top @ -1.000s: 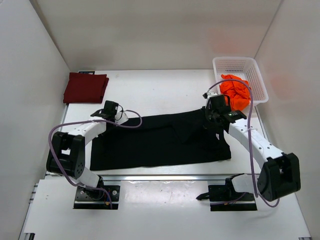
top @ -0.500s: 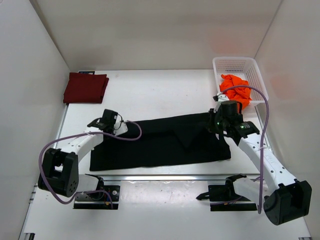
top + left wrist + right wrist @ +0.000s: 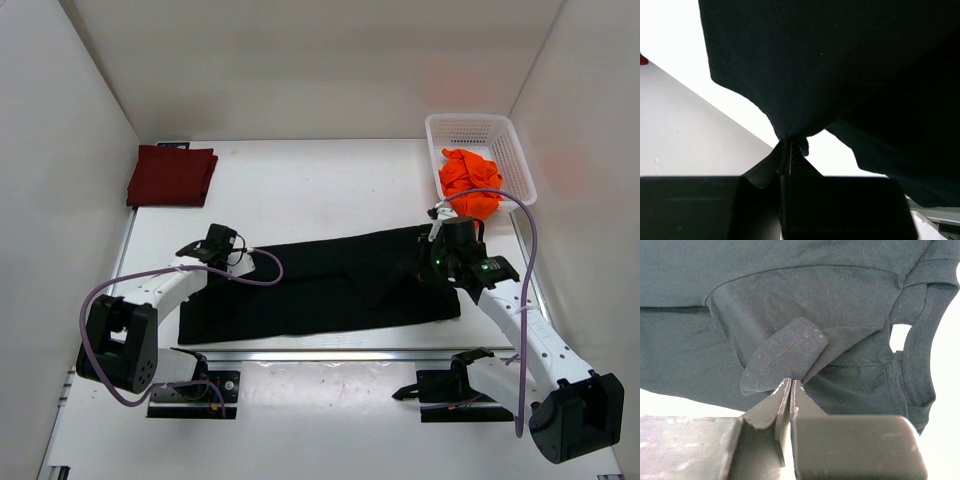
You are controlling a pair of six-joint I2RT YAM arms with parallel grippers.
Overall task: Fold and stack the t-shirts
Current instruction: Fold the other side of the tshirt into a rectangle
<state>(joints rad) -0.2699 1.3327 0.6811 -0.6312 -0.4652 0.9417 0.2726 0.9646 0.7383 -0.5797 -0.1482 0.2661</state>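
Top external view: the black t-shirt (image 3: 320, 290) is laid flat close to the near edge of the tabletop (image 3: 320, 190), between the two arms. Compared with a second ago, both arms have been drawn back toward the near edge, and the shirt's far edge has been carried with them, so the dark band now looks narrower from far to near. A lengthwise fold is judged to be under way, not yet laid down.

The left pincer (image 3: 222, 243) is closed on a bunched tip of black cloth, as is shown in the left wrist view, where the fabric hangs from the shut tips. The right pincer (image 3: 433, 262) is likewise clamped on a hemmed flap of the same shirt, seen pinched in the right wrist view.

The shirt's long axis is set left to right, parallel to the near edge. A ribbed neckband is visible in the right wrist view, so the collar end is taken to point toward the right edge.

The maroon t-shirt (image 3: 171, 175) is already folded at the far left corner. The orange t-shirt (image 3: 470, 182) is left crumpled in the basket (image 3: 455, 125) at the far right corner.
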